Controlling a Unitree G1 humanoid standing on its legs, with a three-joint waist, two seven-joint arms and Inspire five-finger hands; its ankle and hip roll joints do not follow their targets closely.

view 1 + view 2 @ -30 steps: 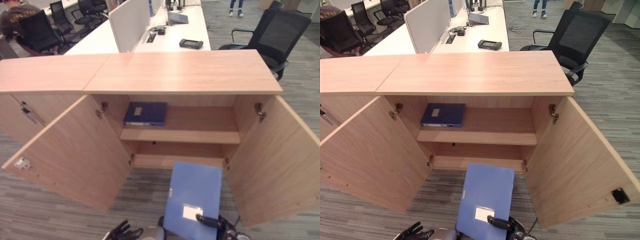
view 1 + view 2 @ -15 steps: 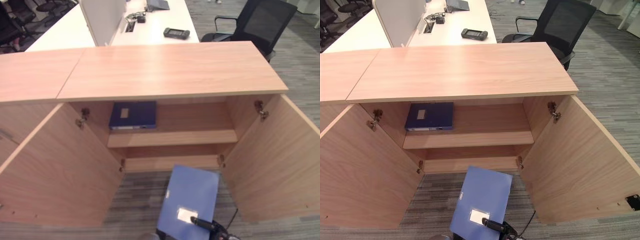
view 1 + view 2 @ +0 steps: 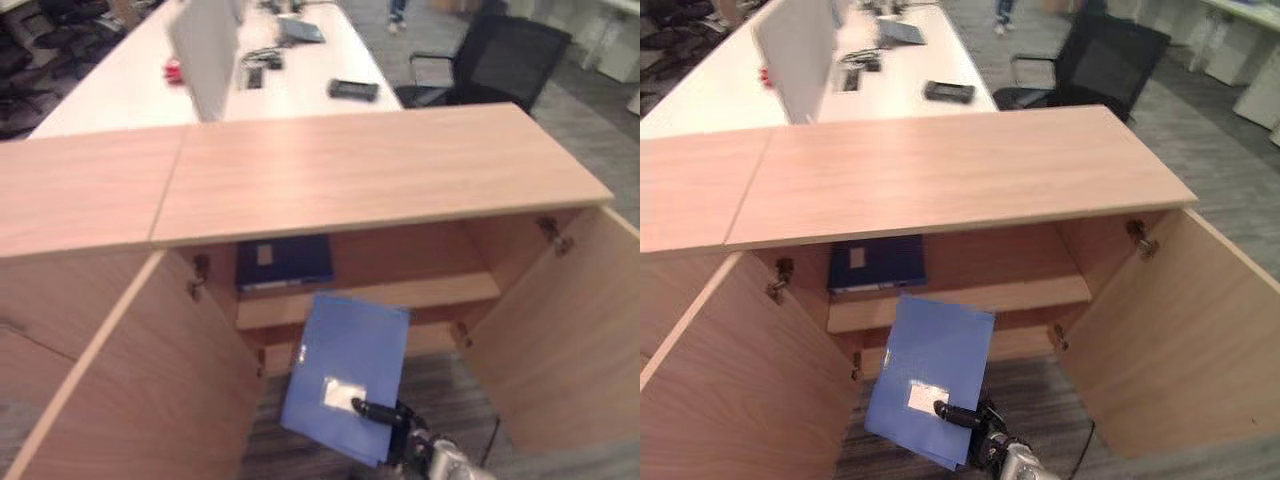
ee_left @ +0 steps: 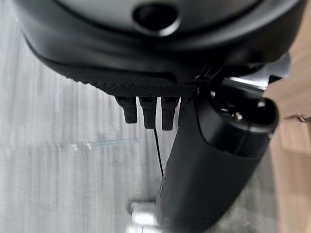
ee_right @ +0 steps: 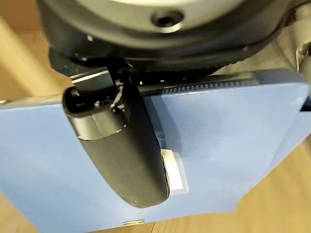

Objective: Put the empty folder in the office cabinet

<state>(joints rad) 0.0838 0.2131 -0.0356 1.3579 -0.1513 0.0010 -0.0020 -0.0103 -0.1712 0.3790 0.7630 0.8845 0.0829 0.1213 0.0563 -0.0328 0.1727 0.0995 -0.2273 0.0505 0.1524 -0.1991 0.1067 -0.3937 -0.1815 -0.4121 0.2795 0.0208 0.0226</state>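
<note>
— Our right hand (image 5: 121,155) pinches the light blue folder (image 3: 345,375): the thumb presses on its upper face beside the white label (image 3: 342,394), and the rest of the hand sits under the right edge. We see it low in the head views, in front of the open cabinet (image 3: 380,180).

— And which way do we have the folder pointing?

— Its long axis runs away from us toward the cabinet opening, leaning a little to the right at the far end. The far edge overlaps the front of the cabinet's shelf (image 3: 420,292) in our view; whether it touches we cannot tell.

— How many folders do we count?

— Two. The one we hold, and one dark blue folder (image 3: 283,262) lying flat on the left part of the shelf. Two cabinet doors stand swung open, one on each side.

— And our left hand (image 4: 204,160)?

— It hangs over the grey floor (image 4: 58,160), holding nothing, its fingers short stubs in the wrist view, apparently relaxed.
</note>
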